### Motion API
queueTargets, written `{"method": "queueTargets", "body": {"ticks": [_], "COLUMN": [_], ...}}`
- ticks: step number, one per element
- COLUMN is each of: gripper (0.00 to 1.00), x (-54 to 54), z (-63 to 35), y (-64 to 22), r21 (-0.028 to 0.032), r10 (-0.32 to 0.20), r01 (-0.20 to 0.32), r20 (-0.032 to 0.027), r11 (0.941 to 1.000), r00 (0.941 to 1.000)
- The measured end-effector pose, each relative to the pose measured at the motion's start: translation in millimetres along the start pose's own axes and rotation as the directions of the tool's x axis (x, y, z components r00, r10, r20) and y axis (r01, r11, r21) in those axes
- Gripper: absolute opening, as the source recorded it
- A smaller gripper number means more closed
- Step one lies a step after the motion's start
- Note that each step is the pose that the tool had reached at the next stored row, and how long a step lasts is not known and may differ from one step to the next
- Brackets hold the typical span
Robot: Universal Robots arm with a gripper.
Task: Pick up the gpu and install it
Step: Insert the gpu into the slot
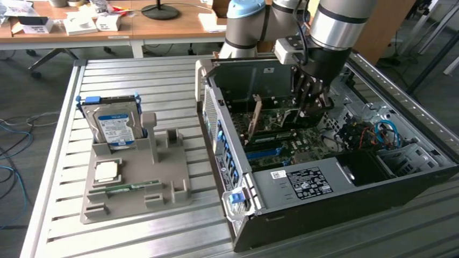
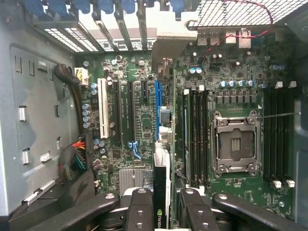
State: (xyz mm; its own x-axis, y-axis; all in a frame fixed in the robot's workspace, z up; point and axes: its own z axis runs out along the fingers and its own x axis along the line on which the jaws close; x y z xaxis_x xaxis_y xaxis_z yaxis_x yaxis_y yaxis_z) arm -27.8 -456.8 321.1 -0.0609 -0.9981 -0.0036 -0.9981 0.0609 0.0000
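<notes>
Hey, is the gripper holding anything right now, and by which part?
Yes, the gpu: the gripper clamps its upper edge, with the card standing edge-on over the motherboard.

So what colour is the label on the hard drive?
Mostly blue; the label shows best in the exterior view.

The gpu [image 2: 160, 187], seen edge-on as a thin dark card with a small green logo, stands upright, clamped in my gripper [image 2: 166, 211], in line with the motherboard's blue slot [image 2: 157, 103].
</notes>
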Motion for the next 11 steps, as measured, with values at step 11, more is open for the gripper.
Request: {"method": "queueTargets", "body": {"ticks": [11], "gripper": [0.26], "x": [0.0], "z": [11.4], "y": [0.6], "r21": [0.0017], "r10": [-0.034], "r01": [0.034], "r20": [0.0007], "r11": [0.9994], "r00": [0.9994]}}
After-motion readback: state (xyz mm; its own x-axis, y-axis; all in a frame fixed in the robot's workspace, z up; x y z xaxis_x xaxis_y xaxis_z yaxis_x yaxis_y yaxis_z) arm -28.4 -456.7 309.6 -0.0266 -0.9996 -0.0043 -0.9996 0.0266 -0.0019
